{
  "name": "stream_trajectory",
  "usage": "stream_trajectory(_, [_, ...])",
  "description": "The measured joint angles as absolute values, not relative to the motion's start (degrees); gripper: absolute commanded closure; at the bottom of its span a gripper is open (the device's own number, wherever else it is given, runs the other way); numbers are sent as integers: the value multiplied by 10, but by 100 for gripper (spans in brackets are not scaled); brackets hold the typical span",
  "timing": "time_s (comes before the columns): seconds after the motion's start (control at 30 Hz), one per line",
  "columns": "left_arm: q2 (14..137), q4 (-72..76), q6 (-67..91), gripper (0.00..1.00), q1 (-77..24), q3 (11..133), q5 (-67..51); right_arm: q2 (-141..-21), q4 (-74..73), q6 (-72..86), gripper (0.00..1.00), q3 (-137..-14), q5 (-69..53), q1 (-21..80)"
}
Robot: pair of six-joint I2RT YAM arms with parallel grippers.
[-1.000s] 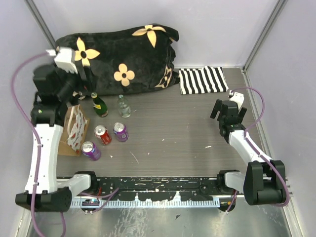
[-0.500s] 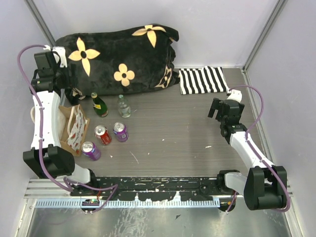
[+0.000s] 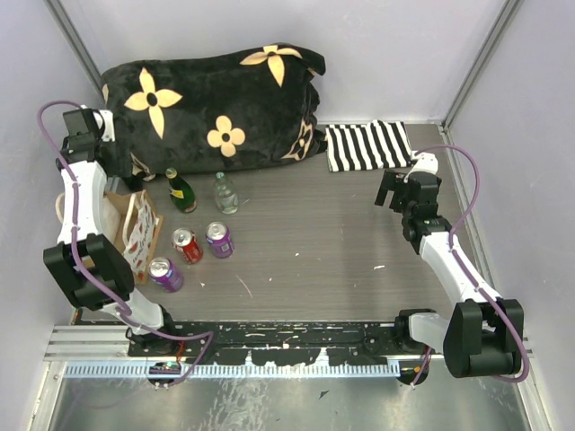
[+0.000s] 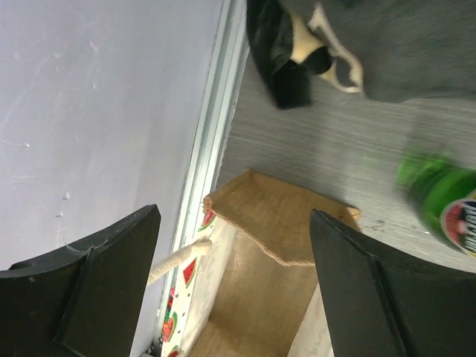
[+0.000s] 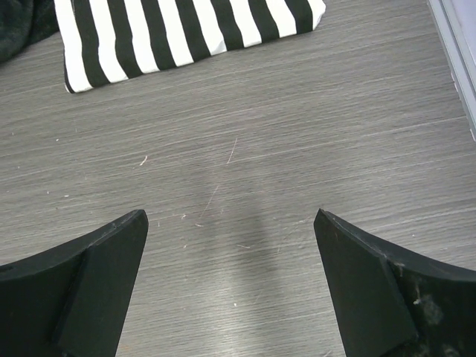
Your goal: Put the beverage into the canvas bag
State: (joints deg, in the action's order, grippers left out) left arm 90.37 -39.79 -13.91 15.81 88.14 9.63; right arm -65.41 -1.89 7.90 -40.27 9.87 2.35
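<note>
Tan bag (image 4: 277,223) is sitting below our left gripper (image 4: 234,217), jaws spread empty. Our right gripper (image 5: 230,217) is hovering released near the striped cloth (image 5: 186,33).

Grey wood-grain table (image 3: 341,242), pale walls (image 3: 386,54)

light: bright, even, diffuse | shadows: soft, faint on table (image 5: 238,149) | blur: bottle (image 4: 439,201) and jaws out of focus, left wrist view

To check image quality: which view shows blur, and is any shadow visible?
Left wrist view: the green bottle is blurred, the canvas bag sharper. Right wrist view: sharp table grain, a soft shadow at centre. Top external view: evenly lit.
</note>
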Motion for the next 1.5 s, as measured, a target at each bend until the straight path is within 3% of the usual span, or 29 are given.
stream_trajectory(0.67, [951,-384,-178,24,233,838,68,-668,-30,76,0,-417,73,21])
stream_trajectory(0.93, [951,-387,-198,33,235,828,40,-668,-34,77,0,-417,71,21])
stream_trajectory(1.0, [951,-389,-199,32,235,828,33,-668,-35,77,0,-417,71,21])
stream_trajectory(1.2, [951,-389,-194,16,235,823,13,-668,-36,77,0,-417,68,21])
stream_trajectory(1.5, [945,-404,-177,14,235,831,-29,-668,-36,77,0,-417,64,21])
